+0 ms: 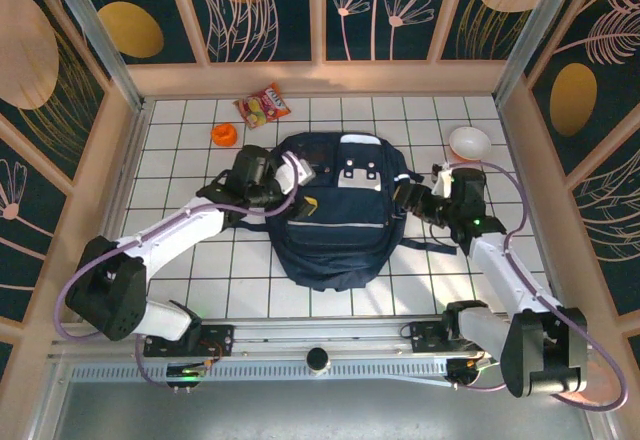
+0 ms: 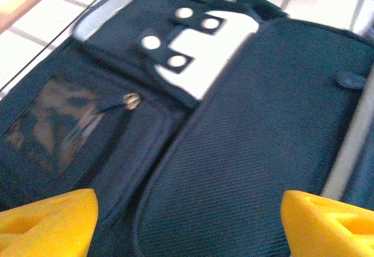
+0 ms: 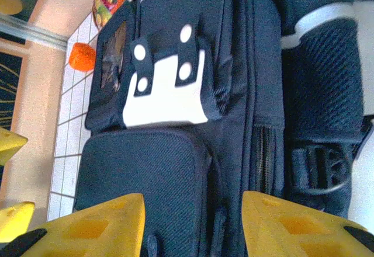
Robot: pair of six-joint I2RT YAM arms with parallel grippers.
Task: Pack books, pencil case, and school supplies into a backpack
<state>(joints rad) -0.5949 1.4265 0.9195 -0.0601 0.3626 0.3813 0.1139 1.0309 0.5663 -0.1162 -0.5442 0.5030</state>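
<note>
Backpack (image 1: 330, 222) lies flat mid-frame on the white gridded tabletop (image 1: 180, 160), front pockets up, flaps apparently closed. My left jaws sit over the left-middle of its front, wide apart and gripping nothing. A zip pull (image 2: 131, 100) shows centre-left in the left wrist view, beside the window pocket (image 2: 52, 122). My right jaws stand part open at the bag's right side, with nothing between them.

Judgement: this is the opening step; packing has not begun. Next, the left jaws should close on the pull and draw it along the zip while the right jaws pin the fabric.
</note>
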